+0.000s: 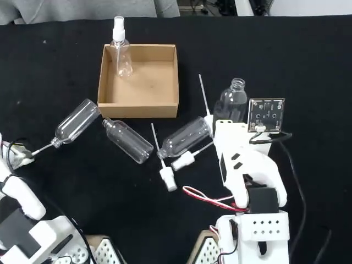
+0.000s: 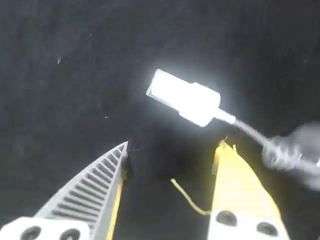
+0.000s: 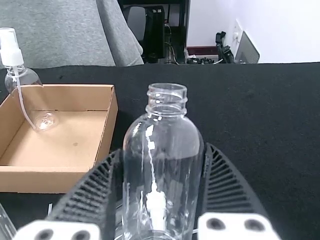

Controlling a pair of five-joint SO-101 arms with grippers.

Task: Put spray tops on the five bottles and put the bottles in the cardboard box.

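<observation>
Your right gripper (image 3: 162, 150) is clenched on an open-necked bottle (image 3: 165, 125). Its two black jaws press against opposite sides of the body, low down. That bottle stands upright with its mouth up and no top on it, near the middle of the table (image 1: 308, 66), to the right of the cardboard box (image 1: 138, 110).

Your left gripper (image 2: 173, 145) is released. Its jaws are spread wide with nothing between them, and it hangs over the black table close to the left edge. Just past its tips a white spray top (image 2: 185, 100) lies on its side. Its thin tube runs up to the neck of a lying bottle (image 1: 77, 121), but you cannot tell whether it goes inside.

The table is covered in black cloth, and a white wall (image 3: 280, 30) shows beyond its far edge.

The lying bottle sits on a diagonal, with its neck toward the left edge and its base toward the box's near left corner. A second bottle (image 1: 127, 141) lies in front of the box with its neck toward that same corner. A third bottle (image 1: 186, 136) lies with its base toward the right gripper and its neck toward the near edge. Two loose tops (image 1: 168, 179) lie close by that neck. A capped bottle (image 1: 122, 55) leans inside the box against its far wall.
</observation>
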